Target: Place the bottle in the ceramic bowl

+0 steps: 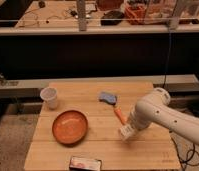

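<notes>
Camera view: your hand [128, 128] pinches the bottle [124, 133]; the ceramic bowl [70, 126], well apart from it, sits empty, placing remains.

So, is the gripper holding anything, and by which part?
The bottle, in the gripper over the table, beside the carrot; which part is gripped cannot be told.

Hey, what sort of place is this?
Probably a robotics lab or workshop: a cluttered workbench with cables behind, a wooden table of test items, and a robot arm whose gripper holds the bottle beside a carrot.
</notes>
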